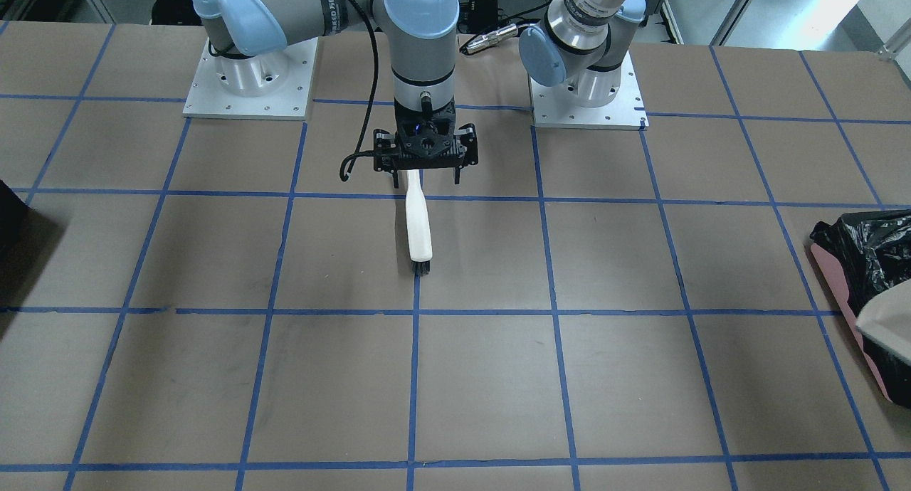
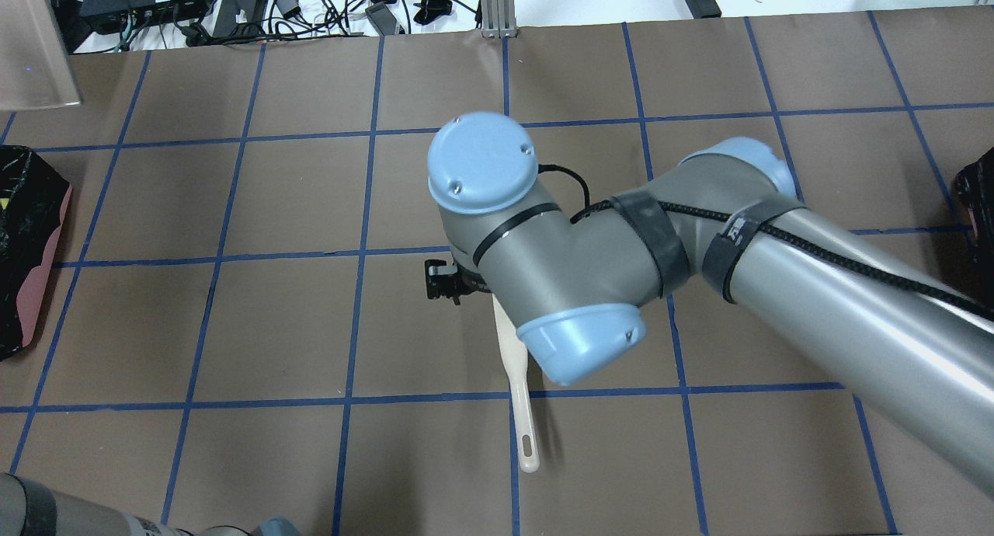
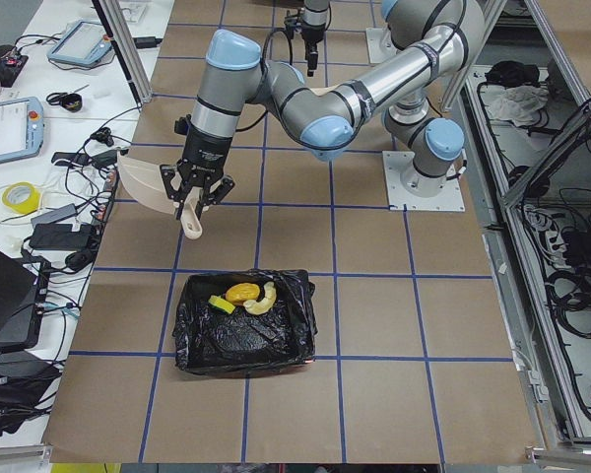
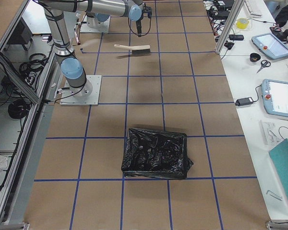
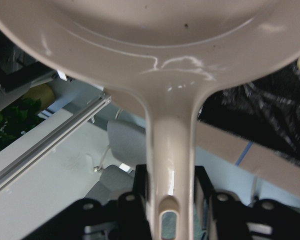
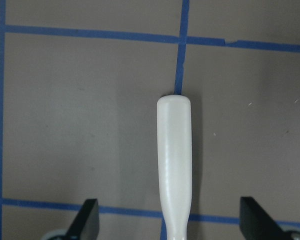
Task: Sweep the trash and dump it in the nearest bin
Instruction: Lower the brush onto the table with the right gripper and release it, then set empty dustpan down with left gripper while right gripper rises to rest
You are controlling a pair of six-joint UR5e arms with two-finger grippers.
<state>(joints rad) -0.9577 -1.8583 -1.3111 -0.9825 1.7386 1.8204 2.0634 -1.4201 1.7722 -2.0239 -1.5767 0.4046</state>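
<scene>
The trash lies in the bin (image 3: 276, 340), a pink-sided box with a black bag, at the table's left end: an amber lump (image 3: 241, 293), a croissant-like piece (image 3: 265, 300) and a yellow-green sponge wedge (image 3: 217, 304). My left gripper (image 5: 169, 200) is shut on the handle of a white dustpan (image 5: 155, 35), held in the air beside the bin (image 1: 865, 252); no trash shows in the pan (image 3: 143, 184). My right gripper (image 1: 425, 180) is open above a white brush (image 1: 418, 228). Its fingers (image 6: 89, 216) stand wide of the brush (image 6: 174, 160).
A second black-lined bin (image 4: 156, 153) stands at the table's right end. Brown paper with a blue tape grid (image 1: 555, 313) covers the table. Cables and tablets (image 4: 278, 98) lie on the operators' bench past the far edge.
</scene>
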